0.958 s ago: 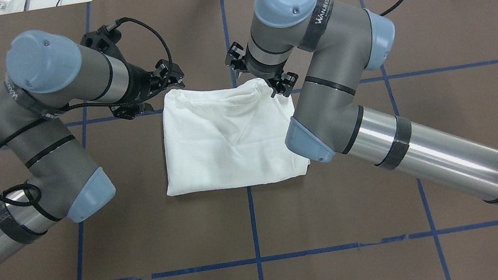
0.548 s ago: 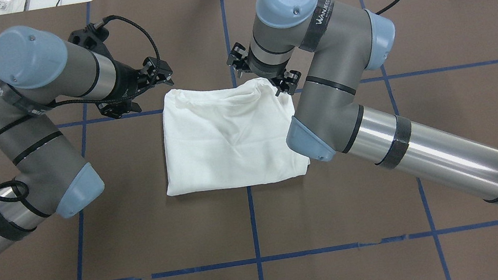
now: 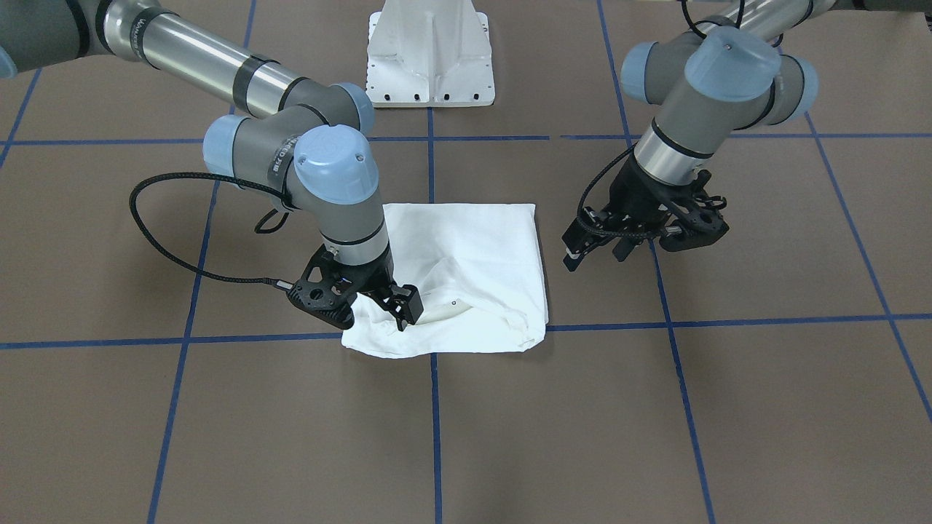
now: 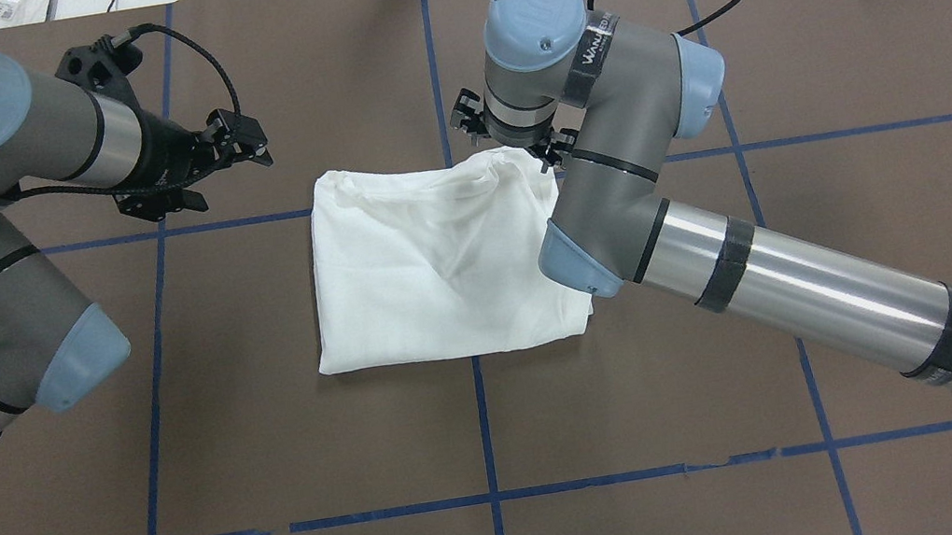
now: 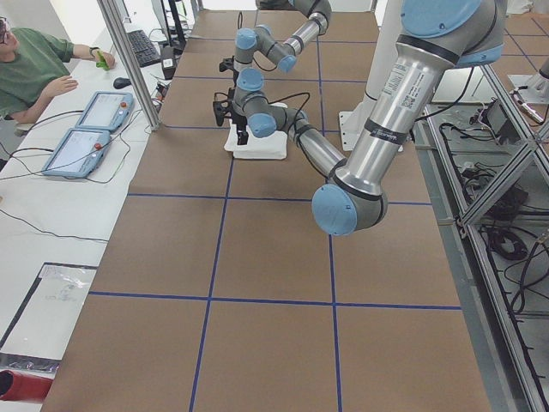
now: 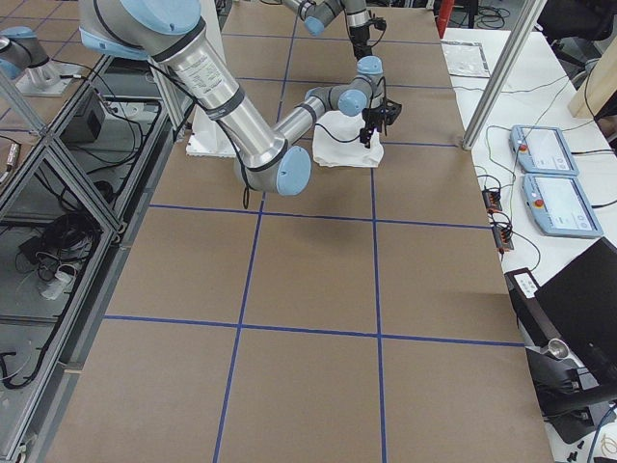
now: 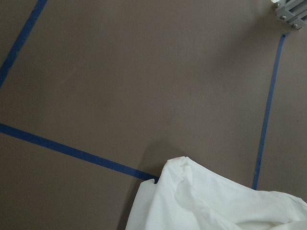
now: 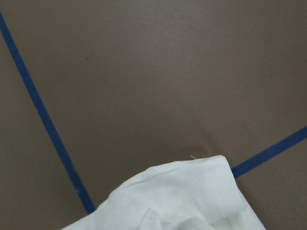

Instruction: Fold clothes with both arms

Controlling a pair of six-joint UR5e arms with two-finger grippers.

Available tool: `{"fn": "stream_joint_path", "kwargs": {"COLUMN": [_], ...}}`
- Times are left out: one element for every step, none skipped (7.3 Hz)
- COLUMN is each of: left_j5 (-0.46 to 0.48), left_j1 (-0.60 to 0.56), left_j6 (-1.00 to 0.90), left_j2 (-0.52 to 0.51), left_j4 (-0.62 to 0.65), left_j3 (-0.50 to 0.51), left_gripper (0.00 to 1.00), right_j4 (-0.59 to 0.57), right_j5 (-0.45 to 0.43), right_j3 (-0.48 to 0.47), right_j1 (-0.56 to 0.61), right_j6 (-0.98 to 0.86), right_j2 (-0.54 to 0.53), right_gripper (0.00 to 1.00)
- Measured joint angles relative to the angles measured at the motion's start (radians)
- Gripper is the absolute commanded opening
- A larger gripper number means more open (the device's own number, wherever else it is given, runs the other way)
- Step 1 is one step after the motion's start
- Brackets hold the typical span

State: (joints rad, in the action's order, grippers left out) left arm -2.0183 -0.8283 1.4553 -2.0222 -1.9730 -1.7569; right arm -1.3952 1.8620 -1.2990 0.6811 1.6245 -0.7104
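The white T-shirt (image 4: 437, 259) lies folded into a rough square at the table's middle, with a rumpled far edge (image 3: 466, 309) where the collar shows. My right gripper (image 3: 378, 307) hovers open just over the shirt's far corner on the robot's right, with cloth showing between its fingers. My left gripper (image 4: 242, 142) is open and empty, off the shirt and beyond its far corner on the robot's left; in the front-facing view the left gripper (image 3: 598, 251) hangs above bare table. Both wrist views show only a shirt corner (image 7: 192, 191) (image 8: 182, 191) and the table, no fingers.
The brown table (image 4: 735, 361) carries a grid of blue tape lines (image 4: 483, 417). The white pedestal base (image 3: 429, 51) stands at the robot's edge. A person (image 5: 34, 64) sits at a side table with two pendants (image 5: 86, 129).
My left arm has pulled back from the shirt's far corner, leftward and away in the overhead view. The right arm's wrist shifted slightly. The shirt lies as before.
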Motion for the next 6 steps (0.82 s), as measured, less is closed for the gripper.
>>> {"fn": "stream_joint_path", "kwargs": {"left_j5": [-0.006, -0.009, -0.009, -0.009, -0.010, -0.010], "left_j1": [-0.004, -0.005, -0.005, -0.004, -0.004, -0.003], "left_j6": [-0.007, -0.009, -0.010, -0.010, -0.010, -0.010], "left_j2": [0.012, 0.016, 0.018, 0.018, 0.018, 0.017], "left_j4": [0.000, 0.000, 0.000, 0.000, 0.000, 0.000], "left_j3": [-0.012, -0.017, -0.019, -0.019, -0.019, -0.019], "left_gripper": [1.00, 1.00, 1.00, 1.00, 1.00, 1.00], "right_j4": [0.006, 0.007, 0.008, 0.008, 0.008, 0.008], "right_j5": [-0.002, 0.000, 0.001, 0.003, 0.004, 0.002], "right_j3": [0.031, 0.052, 0.064, 0.073, 0.080, 0.084], "right_j1": [-0.001, -0.003, -0.006, -0.009, -0.011, -0.013], "right_j6": [0.000, 0.001, 0.003, 0.004, 0.008, 0.016], "right_j2": [0.015, 0.022, 0.023, 0.023, 0.022, 0.022], "right_gripper": [0.76, 0.67, 0.51, 0.14, 0.00, 0.00]}}
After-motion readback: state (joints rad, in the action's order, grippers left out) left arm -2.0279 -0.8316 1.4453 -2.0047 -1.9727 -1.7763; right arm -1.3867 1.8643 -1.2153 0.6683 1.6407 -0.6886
